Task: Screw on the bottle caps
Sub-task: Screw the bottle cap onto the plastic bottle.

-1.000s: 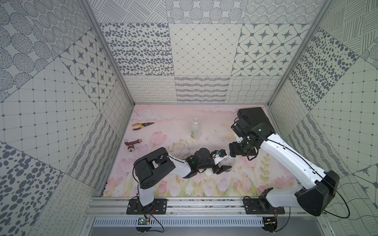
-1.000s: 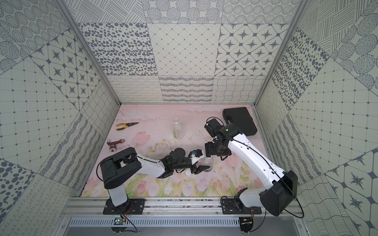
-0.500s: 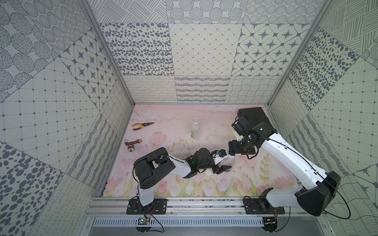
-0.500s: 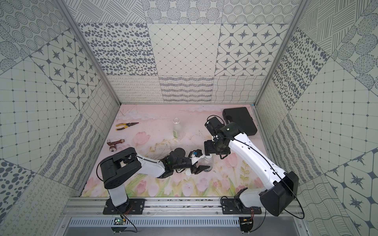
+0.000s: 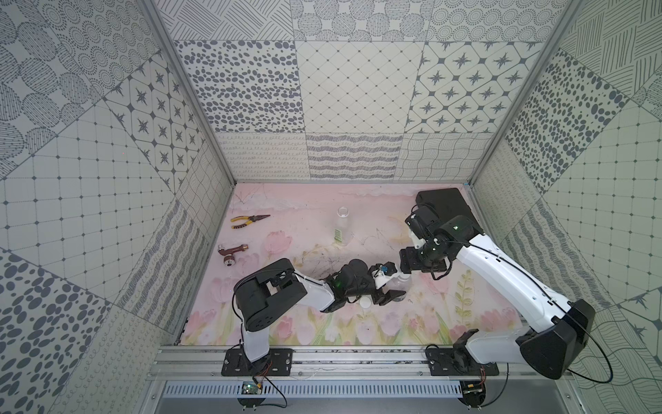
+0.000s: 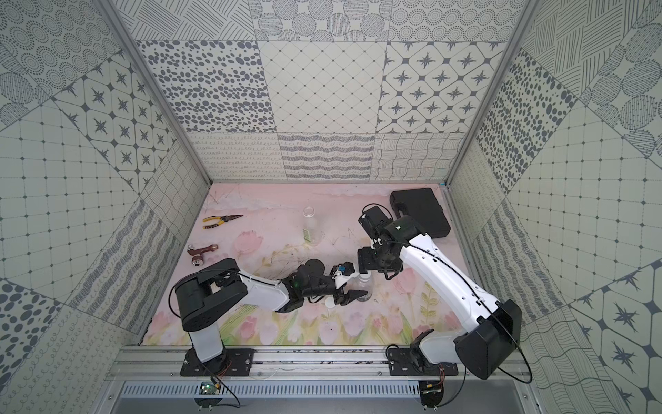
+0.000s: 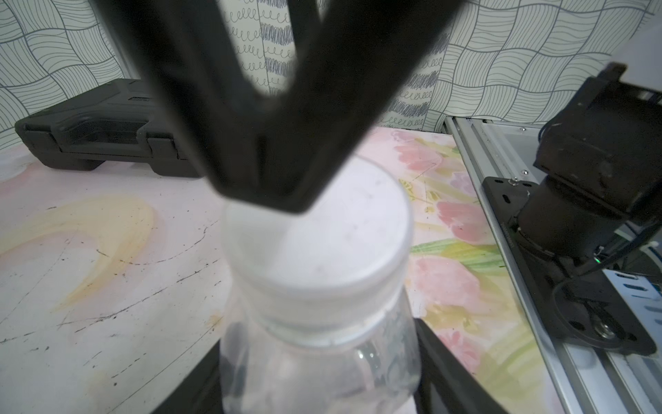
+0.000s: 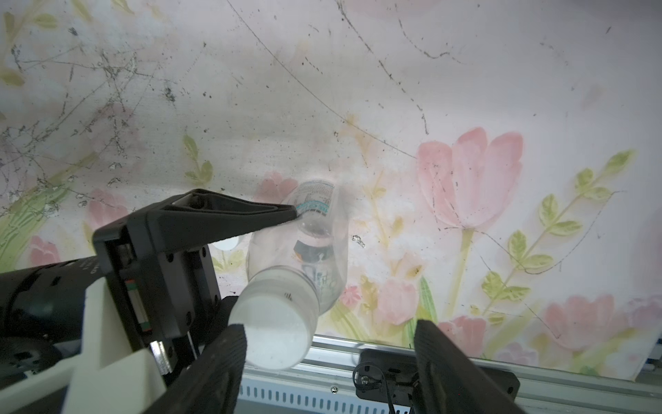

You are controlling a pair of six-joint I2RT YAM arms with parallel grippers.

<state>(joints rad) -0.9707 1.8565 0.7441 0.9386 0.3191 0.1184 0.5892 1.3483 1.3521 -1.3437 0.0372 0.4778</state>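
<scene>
Grips shorter bottle (image 8: 315,215) of two with left claw (image 5: 394,283), straddles one cap (image 7: 322,243) of two with open right claw (image 8: 327,331).

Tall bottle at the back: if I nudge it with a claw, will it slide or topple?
The tall bottle stands upright, slim and seemingly empty, so it is probably light and would likely topple if pushed high. Its round clear body would probably roll once down. Thin-looking plastic may dent under a squeeze.

Surface: scuffed pink tulip-print tabletop (image 5: 315,202)
Landmark: tall clear green-labelled plastic bottle (image 5: 340,227), upright
Left of bottle: yellow-handled pliers (image 5: 248,221); reddish-brown metal fitting (image 5: 231,252)
Right of bottle: black plastic case (image 5: 444,204)
Before bottle: small white round plastic cap (image 5: 365,303)
</scene>
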